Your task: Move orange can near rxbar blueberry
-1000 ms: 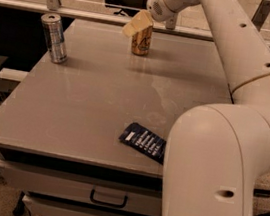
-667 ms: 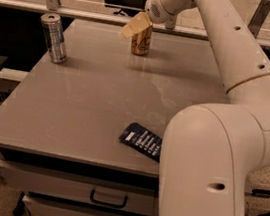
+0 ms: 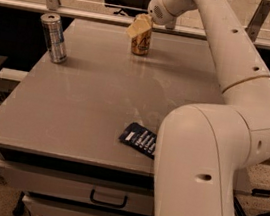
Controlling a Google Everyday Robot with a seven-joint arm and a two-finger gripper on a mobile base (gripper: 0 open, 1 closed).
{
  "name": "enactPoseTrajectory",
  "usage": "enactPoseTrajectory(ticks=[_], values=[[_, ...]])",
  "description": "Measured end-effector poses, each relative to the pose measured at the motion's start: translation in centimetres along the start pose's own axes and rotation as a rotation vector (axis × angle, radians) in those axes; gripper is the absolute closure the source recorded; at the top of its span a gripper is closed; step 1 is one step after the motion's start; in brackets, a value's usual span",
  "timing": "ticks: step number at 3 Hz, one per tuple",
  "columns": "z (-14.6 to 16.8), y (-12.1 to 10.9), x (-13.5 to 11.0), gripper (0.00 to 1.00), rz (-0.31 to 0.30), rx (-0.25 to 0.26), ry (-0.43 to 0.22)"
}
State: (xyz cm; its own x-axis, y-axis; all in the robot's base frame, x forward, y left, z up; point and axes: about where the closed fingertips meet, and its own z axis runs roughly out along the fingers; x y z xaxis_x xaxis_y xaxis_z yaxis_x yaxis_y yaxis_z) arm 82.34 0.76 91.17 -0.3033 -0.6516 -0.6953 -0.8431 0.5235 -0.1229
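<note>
The orange can [image 3: 141,44] stands upright at the far middle of the table. My gripper [image 3: 139,27] is at the can's top and hides the upper part of it; I cannot tell whether it holds the can. The rxbar blueberry [image 3: 139,139], a dark navy wrapper, lies flat near the table's front edge on the right. Its right end is hidden behind my arm [image 3: 203,155]. The can and the bar are far apart, most of the table's depth.
A slim silver-and-blue can [image 3: 54,38] stands at the far left of the grey table [image 3: 74,111]. A drawer with a handle [image 3: 108,197] sits below the front edge. A rail and office chairs are behind the table.
The near part of my arm has shifted a little to the left. The gripper stays at the orange can's top, and the can has not moved.
</note>
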Motion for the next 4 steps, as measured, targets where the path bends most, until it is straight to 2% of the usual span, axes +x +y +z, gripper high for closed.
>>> enactPoseTrajectory(ticks=[1, 2, 3, 4], values=[[-1.1, -0.2, 0.3, 0.57, -0.007, -0.004, 0.001], [-2.7, 0.3, 0.1, 0.8, -0.041, -0.013, -0.007], [-8.5, 2.2, 0.1, 1.0, -0.145, -0.023, -0.064], [-12.2, 5.5, 1.0, 1.0, -0.229, -0.053, -0.108]])
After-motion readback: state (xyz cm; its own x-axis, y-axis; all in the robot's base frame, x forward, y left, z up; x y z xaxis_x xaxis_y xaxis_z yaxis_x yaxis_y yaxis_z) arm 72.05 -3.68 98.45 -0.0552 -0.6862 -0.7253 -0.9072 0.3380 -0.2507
